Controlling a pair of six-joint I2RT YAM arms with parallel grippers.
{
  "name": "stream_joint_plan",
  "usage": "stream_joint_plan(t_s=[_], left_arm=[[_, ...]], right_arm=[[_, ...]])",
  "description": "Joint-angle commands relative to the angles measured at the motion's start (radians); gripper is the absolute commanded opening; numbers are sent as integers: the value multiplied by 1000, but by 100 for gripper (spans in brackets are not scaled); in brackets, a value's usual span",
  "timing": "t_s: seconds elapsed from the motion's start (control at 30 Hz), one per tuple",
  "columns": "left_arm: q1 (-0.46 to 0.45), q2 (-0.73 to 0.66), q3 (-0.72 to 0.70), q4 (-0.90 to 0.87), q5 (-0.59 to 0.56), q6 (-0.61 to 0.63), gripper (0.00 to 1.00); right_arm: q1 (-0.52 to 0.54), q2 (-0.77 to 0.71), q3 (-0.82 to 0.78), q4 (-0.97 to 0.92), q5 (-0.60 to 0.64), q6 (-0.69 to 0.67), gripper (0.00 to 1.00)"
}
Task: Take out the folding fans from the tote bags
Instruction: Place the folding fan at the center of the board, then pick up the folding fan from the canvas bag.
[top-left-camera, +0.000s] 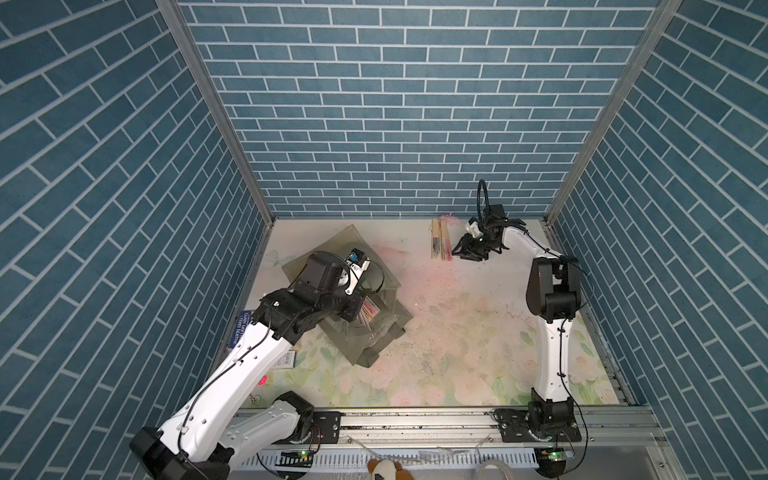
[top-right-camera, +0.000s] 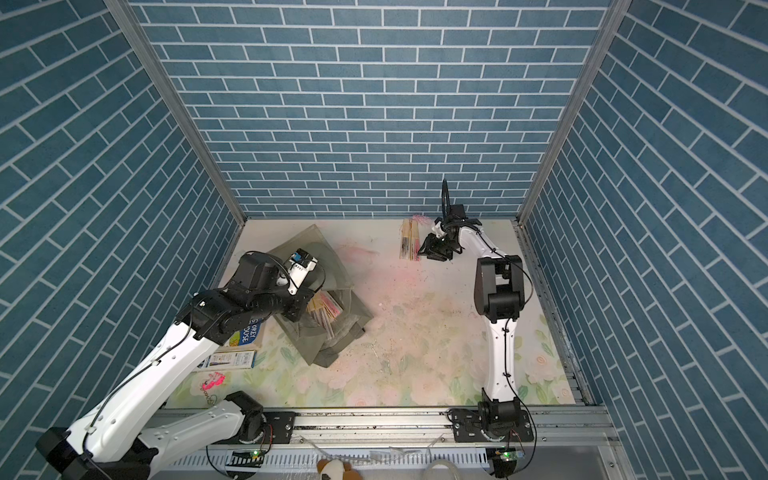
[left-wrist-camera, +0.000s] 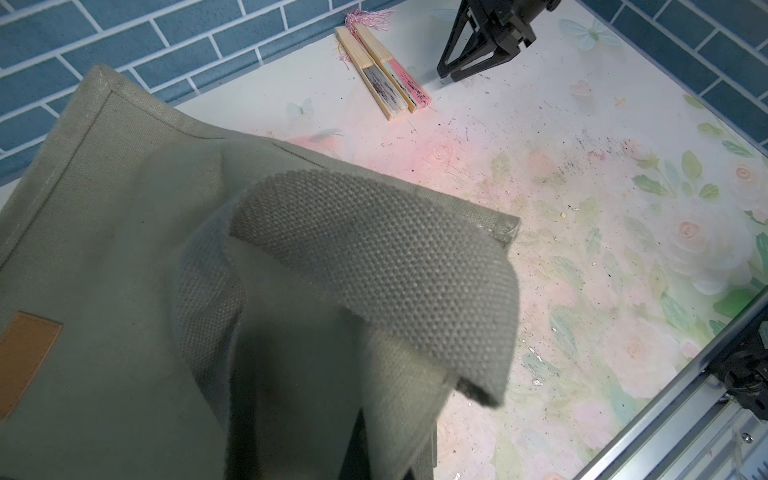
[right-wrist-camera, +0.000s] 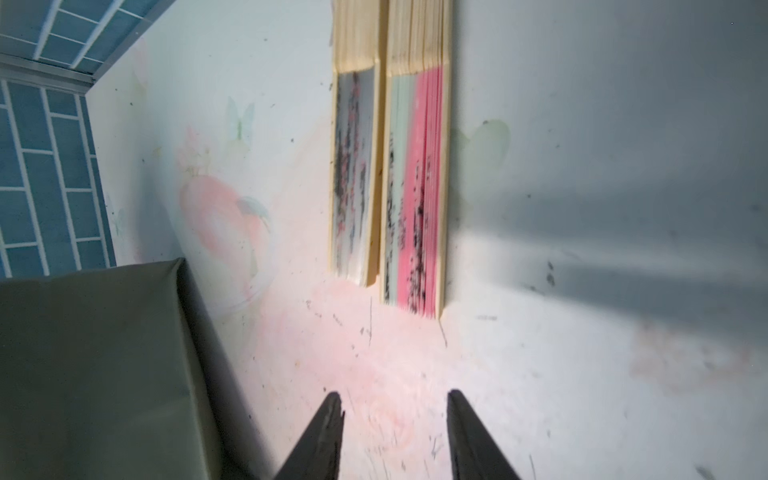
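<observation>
I saw a pale tabletop printed with faded pink roses and green leaves (top-left-camera: 457, 357), scuffed with dark specks and smeared pink toward the middle. A large grey-green fabric tote bag (top-left-camera: 361, 345) lay slumped on its left half. Near the far edge, two closed bamboo folding fans (top-left-camera: 439, 245) lay side by side, touching, their tassels toward the back wall. Along the left edge lay a blue printed book (top-right-camera: 248, 332), with a slim white-and-blue box (top-right-camera: 229, 360) just in front of it. Closer to the front rail was a bright pink charm on a chain (top-right-camera: 212, 380).

fans (top-right-camera: 323, 311) in tote bag (top-right-camera: 353, 318) partly hidden by L arm (top-right-camera: 232, 307), book (top-right-camera: 249, 332) mostly covered
</observation>
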Motion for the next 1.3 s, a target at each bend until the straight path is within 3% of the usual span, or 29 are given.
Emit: stream_joint_plan(t_s=[0.0, 0.17, 0.5, 0.83, 1.27], left_arm=[[5, -6, -13, 2, -18, 3, 0], [5, -3, -13, 0, -17, 3, 0], [5, -21, -20, 13, -22, 8, 0], [5, -23, -22, 14, -23, 9, 0], [4, -31, -27, 24, -16, 8, 0]], right_arm=[[0, -179, -178, 180, -25, 82, 39], [3, -397, -469, 392, -57, 196, 33], [53, -745, -775, 481, -10, 242, 27], [254, -1040, -1022, 527, 63, 183, 26], [487, -1206, -1214, 696, 109, 17, 23]])
